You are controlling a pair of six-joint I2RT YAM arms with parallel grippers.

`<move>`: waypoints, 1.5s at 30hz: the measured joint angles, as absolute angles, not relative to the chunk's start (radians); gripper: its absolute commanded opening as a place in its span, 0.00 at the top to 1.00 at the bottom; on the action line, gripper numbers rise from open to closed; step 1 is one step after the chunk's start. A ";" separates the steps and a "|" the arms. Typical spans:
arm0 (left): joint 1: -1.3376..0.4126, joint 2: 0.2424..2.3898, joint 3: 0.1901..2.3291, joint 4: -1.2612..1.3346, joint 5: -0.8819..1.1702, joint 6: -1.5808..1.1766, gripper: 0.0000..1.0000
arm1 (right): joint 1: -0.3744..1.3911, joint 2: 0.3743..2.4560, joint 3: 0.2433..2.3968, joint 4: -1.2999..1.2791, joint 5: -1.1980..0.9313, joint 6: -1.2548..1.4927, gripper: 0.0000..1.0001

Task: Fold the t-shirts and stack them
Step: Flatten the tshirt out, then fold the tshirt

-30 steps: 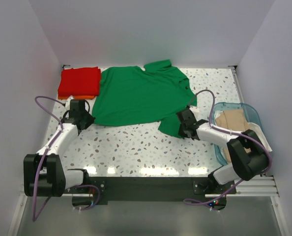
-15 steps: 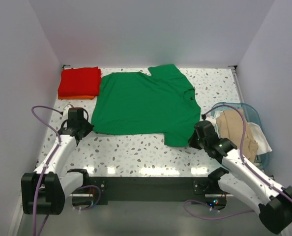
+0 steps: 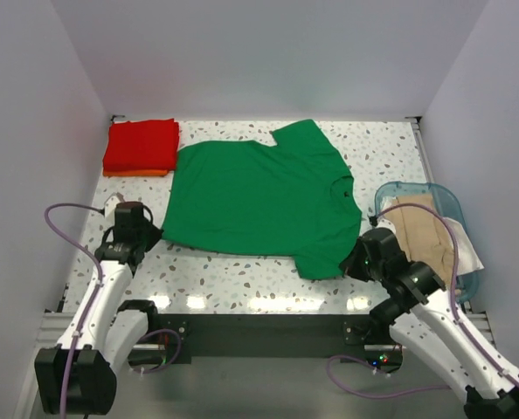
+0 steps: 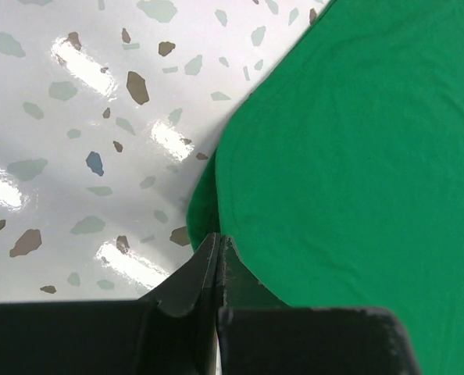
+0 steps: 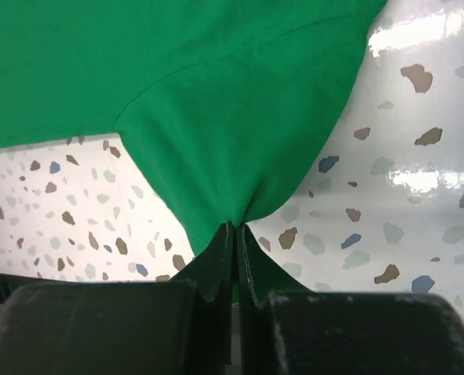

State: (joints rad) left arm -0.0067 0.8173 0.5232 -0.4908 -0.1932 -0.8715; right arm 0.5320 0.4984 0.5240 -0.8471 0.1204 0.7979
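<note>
Top view: a bright green t-shirt [image 3: 259, 196] lies spread flat across the centre of the speckled table [image 3: 242, 272], its collar toward the right of the frame and one sleeve reaching the upper centre. The left gripper [image 3: 155, 234], at the lower left of the shirt, is clenched on the hem corner; in the left wrist view its closed tips [image 4: 218, 248] pinch the edge of the green cloth [image 4: 349, 141] over the terrazzo surface [image 4: 76, 117]. The right gripper [image 3: 352, 264], at the lower right, is clenched on the tip of the near sleeve; in the right wrist view the fabric [image 5: 216, 94] gathers into a point between the closed tips [image 5: 233, 234]. A folded red t-shirt [image 3: 141, 144] rests on a folded orange t-shirt [image 3: 137, 173] in the upper left corner of the table, just beside the green one. At the right edge, a translucent blue basket [image 3: 417, 189] holds a beige t-shirt [image 3: 421, 236] and a white t-shirt [image 3: 466, 249].
</note>
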 measured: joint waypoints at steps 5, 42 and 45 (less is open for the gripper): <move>-0.007 0.958 0.545 -0.462 -0.166 -0.853 1.00 | 0.532 0.767 0.667 -0.799 0.161 0.753 1.00; -0.007 1.597 1.027 -0.358 -0.172 -0.801 1.00 | 0.332 1.650 1.359 -0.560 0.211 0.477 1.00; -0.007 1.607 1.034 -0.359 -0.178 -0.801 1.00 | 0.322 1.655 1.359 -0.559 0.204 0.477 1.00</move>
